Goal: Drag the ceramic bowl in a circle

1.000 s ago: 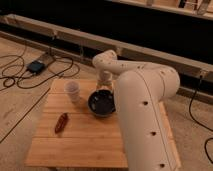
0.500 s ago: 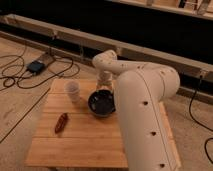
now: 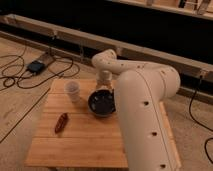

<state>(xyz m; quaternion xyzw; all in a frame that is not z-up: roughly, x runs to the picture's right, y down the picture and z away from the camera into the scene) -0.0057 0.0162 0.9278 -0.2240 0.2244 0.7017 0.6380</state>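
No shift — hand (image 3: 103,88) at bowl (image 3: 102,106) rim

- No text, label, brand, number or sign could be read anywhere.
- The gripper (image 3: 103,86) hung at the far rim of the ceramic bowl (image 3: 101,105); neither carried legible markings.

The light is warm and a bit dim. It falls from above onto the table (image 3: 80,145), which looks yellow-brown. The wall (image 3: 150,25) behind is very dark, almost black. The bowl (image 3: 102,104) is dark and shiny, with small bright spots of glare inside. The white arm (image 3: 145,95) catches the most light. The gripper (image 3: 104,86) hangs at the bowl's far edge, in duller light.
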